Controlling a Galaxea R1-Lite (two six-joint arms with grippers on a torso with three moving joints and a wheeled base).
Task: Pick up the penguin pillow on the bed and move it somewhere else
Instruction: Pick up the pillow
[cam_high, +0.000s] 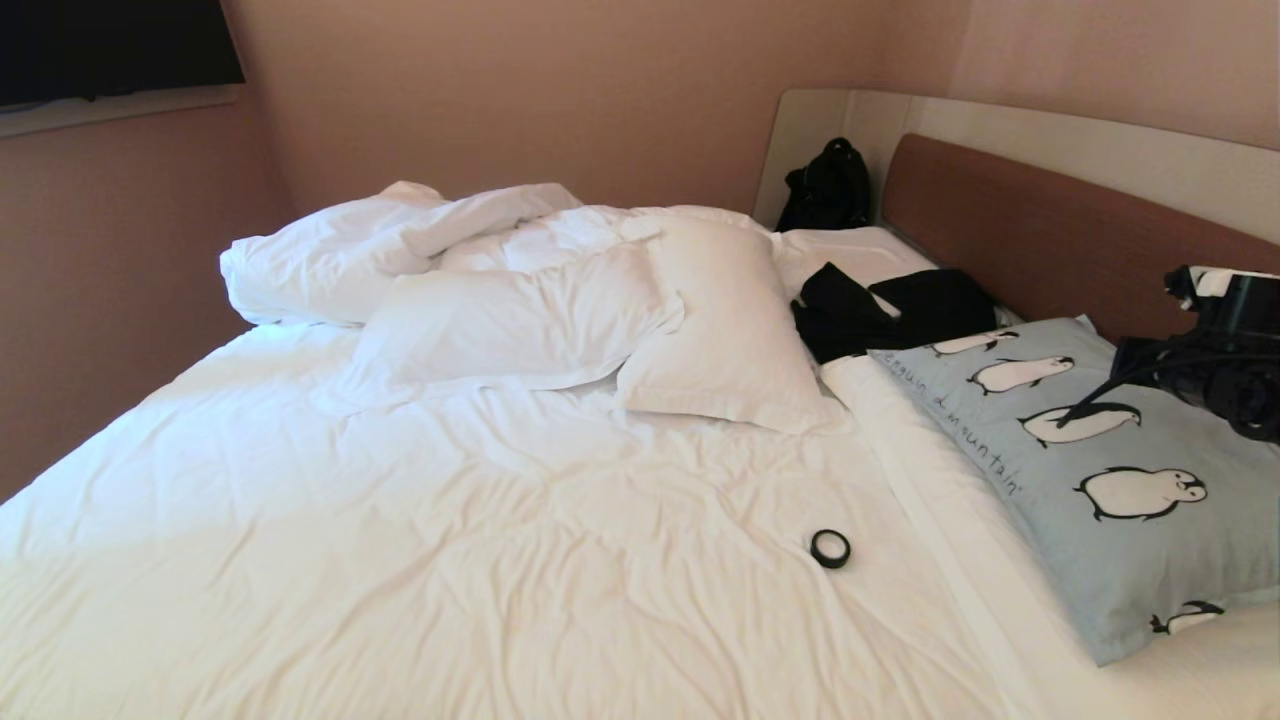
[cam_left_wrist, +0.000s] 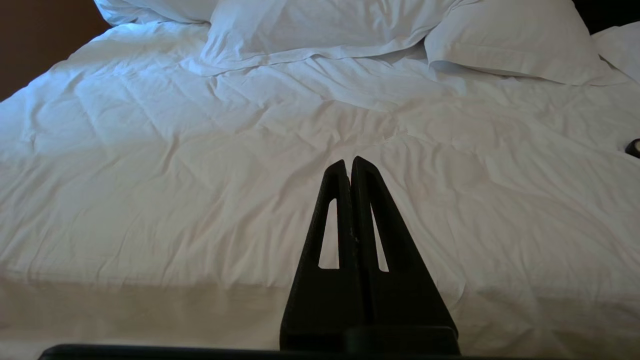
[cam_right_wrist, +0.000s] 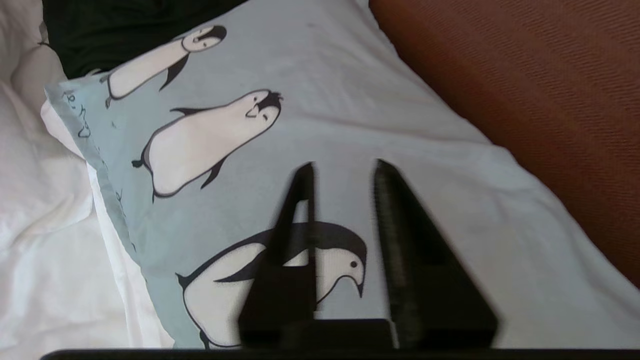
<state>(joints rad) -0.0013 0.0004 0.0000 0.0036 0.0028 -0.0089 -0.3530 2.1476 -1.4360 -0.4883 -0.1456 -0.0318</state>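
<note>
Penguin pillow: the rectangular pale blue fabric penguin pillow with black-and-white penguins lies flat at the right side of the bed, against the brown headboard panel.
Bed: the wide bed with wrinkled white sheets fills the middle of the scene; plain white pillows and a rumpled duvet sit at its far side.
Long axis: the pillow runs from near right to far, along the headboard, its lettered flange facing the open mattress on the left.
Right gripper: the black right gripper hangs above the pillow's printed face, fingers spread a little with a clear gap, nothing between them.
Direction to target: the pillow lies straight below and ahead of the right claw, so closing on a fold of fabric looks like the next need.
Left gripper: the black left gripper is parked over bare sheet at the near left, fingers pressed together, well apart from the pillow.
Nearer arm: right.
Other things: a small black ring on the sheet; black clothing beyond the pillow.
</note>
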